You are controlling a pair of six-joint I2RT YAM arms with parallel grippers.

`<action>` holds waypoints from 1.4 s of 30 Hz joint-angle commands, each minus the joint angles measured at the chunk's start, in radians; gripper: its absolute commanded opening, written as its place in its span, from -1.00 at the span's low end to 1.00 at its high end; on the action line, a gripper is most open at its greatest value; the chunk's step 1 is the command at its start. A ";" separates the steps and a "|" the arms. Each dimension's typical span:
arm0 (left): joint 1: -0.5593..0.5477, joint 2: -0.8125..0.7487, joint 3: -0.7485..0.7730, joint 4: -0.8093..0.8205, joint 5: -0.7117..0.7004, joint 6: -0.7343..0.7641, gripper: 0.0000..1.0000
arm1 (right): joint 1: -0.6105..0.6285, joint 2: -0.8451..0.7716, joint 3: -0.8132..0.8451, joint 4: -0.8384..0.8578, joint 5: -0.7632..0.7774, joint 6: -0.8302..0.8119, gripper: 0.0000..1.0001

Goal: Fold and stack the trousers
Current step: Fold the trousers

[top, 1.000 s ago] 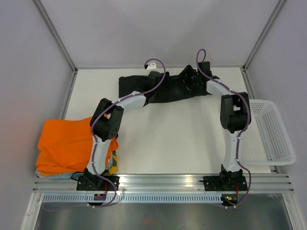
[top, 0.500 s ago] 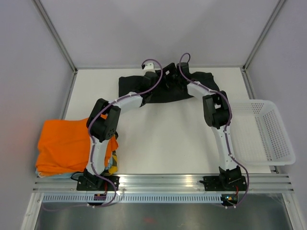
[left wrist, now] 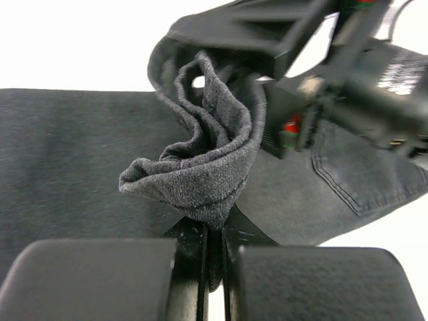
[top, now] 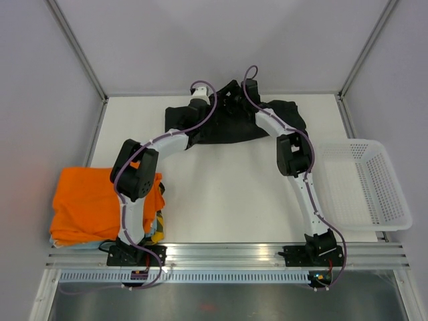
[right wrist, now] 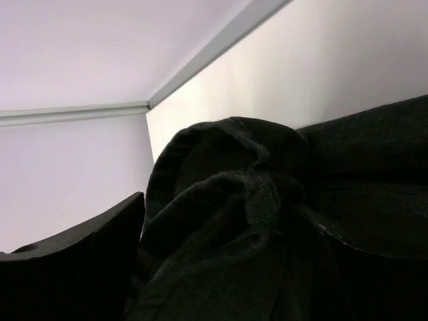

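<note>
Top view: trousers (top: 231, 130) lie at the table's far edge, left of the basket (top: 364, 187) and further back. Long axis runs across the table, one end pointing at the basket side; can't tell which end is the waist. Mid part is bunched up.

L wrist: L claw (left wrist: 212, 234) is clamped tight on a raised fold of cloth.

R wrist: R claw (right wrist: 227, 221) has its jaws wide, cloth heaped between them, no pinch seen.

Step, prob.: the first fold. Next, L lets go, then R must close on the cloth.
</note>
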 commanded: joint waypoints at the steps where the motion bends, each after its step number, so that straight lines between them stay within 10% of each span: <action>1: -0.009 -0.009 -0.011 0.069 0.122 0.028 -0.95 | 0.007 0.034 0.047 -0.027 -0.004 -0.102 0.69; 14: -0.052 0.030 -0.024 0.050 0.299 0.017 -0.89 | -0.063 -0.020 0.065 -0.207 -0.004 -0.410 0.71; 20: -0.052 0.050 0.052 -0.063 0.294 -0.023 0.32 | -0.136 -0.053 0.097 -0.205 -0.112 -0.458 0.79; 28: -0.020 -0.096 0.052 -0.095 0.309 -0.127 0.88 | -0.153 -0.199 0.099 -0.365 -0.065 -0.688 0.89; 42: 0.319 -0.194 -0.009 -0.404 0.262 -0.463 0.96 | -0.122 -0.408 -0.175 -0.462 -0.058 -0.840 0.47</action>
